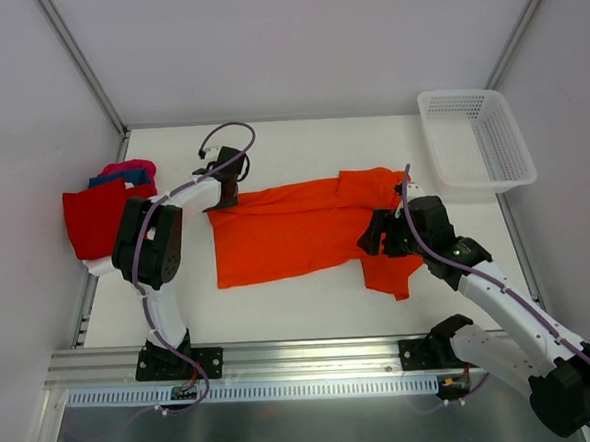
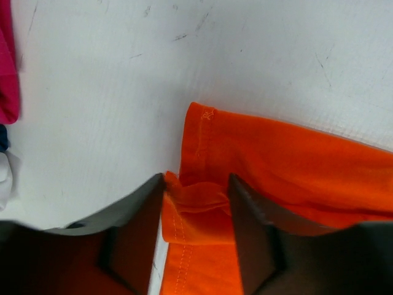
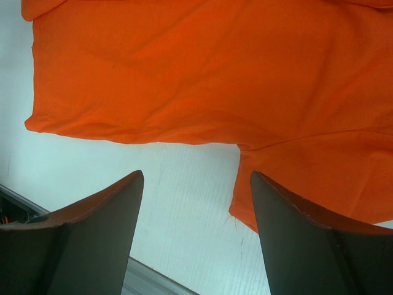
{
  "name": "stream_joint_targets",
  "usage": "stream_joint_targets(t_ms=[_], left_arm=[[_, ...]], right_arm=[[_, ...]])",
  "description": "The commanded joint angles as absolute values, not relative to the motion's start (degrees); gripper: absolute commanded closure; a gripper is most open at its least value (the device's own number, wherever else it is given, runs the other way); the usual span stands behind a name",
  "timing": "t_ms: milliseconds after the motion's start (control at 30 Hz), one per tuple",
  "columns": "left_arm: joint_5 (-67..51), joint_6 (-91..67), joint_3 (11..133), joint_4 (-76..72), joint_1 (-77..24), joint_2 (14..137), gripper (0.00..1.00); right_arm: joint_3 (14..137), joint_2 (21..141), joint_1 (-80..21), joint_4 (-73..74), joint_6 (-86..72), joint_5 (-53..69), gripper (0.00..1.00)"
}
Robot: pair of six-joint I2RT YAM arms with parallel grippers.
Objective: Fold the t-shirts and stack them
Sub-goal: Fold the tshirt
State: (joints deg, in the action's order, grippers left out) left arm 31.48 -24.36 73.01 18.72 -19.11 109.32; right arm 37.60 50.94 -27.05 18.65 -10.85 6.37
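A bright orange t-shirt [image 1: 296, 231] lies spread flat across the middle of the table, its collar end to the right. My left gripper [image 1: 223, 197] is down on its far left corner. In the left wrist view the left gripper [image 2: 195, 178] has its jaws apart, and a raised fold of the orange t-shirt [image 2: 276, 166] is bunched between the fingers. My right gripper [image 1: 376, 238] hovers over the shirt's near sleeve. In the right wrist view the right gripper [image 3: 196, 175] is open over bare table beside the orange t-shirt [image 3: 202, 74], holding nothing.
A pile of t-shirts sits at the left edge, with a red one [image 1: 94, 218] on top and blue [image 1: 107, 178] and magenta [image 1: 132, 171] cloth behind it. A white mesh basket [image 1: 475, 140] stands at the back right. An aluminium rail [image 1: 283, 357] runs along the near edge.
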Motion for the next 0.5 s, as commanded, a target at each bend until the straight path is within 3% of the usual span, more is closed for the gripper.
stream_joint_targets(t_ms=[0,33,133,467], left_arm=[[30.76,-23.99,74.62,19.42,-19.07,109.51,0.58],[30.94,-24.08,74.53,19.51,-18.99,109.42,0.72],[31.02,-24.52,73.92,19.95,-19.07,108.73,0.99],[28.66,-27.68,66.99,21.88,-19.25,102.66,1.0]], right_arm=[[37.53,49.83,-27.33,16.87,-10.02,5.8,0.26],[37.62,50.01,-27.25,16.88,-10.11,5.8,0.26],[37.53,50.36,-27.33,16.61,-10.11,5.98,0.26],[37.44,52.56,-27.33,15.03,-10.9,7.47,0.26]])
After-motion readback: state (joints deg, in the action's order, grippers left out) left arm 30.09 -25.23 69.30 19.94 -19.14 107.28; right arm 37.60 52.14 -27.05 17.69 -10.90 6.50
